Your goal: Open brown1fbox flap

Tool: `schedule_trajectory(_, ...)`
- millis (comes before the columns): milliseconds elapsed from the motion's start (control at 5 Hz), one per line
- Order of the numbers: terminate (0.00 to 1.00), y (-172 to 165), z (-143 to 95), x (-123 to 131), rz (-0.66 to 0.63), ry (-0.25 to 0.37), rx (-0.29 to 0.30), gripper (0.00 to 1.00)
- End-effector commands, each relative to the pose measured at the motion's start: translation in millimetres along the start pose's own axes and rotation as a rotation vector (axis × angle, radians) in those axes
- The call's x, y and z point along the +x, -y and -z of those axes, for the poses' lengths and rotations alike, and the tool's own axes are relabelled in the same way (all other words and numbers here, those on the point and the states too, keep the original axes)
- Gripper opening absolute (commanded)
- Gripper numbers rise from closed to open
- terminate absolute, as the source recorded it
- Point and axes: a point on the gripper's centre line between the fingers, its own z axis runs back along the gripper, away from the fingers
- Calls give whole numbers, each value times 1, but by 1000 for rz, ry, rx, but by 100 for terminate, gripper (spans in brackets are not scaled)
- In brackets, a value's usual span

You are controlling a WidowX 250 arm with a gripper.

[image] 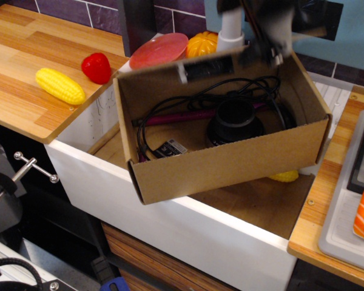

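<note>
The hand (273, 27) is motion-blurred and cut off by the top edge, its jaws unreadable.

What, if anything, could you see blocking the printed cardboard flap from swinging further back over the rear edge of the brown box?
The pink round plate and orange pumpkin toy sit just behind the large brown cardboard box, and a white post rises there, so the raised cardboard flap may meet them. The blurred claw is at its edge.

single view, raised in front, angled down, fairly near; brown1fbox (227, 154) mid-frame, counter (24, 66) left
</note>
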Motion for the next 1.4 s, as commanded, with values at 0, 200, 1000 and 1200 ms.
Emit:
schedule_trajectory(0, 0, -38, -15, 5, -10, 3, -10, 100)
schedule_trajectory(200, 0, -48, -9, 4, 24, 37, 2, 100)
schedule_trajectory(1000, 0, -110, 21, 24, 161, 155, 96, 100)
schedule_trajectory(1200, 100, -113, 22, 28, 167, 150, 93, 100)
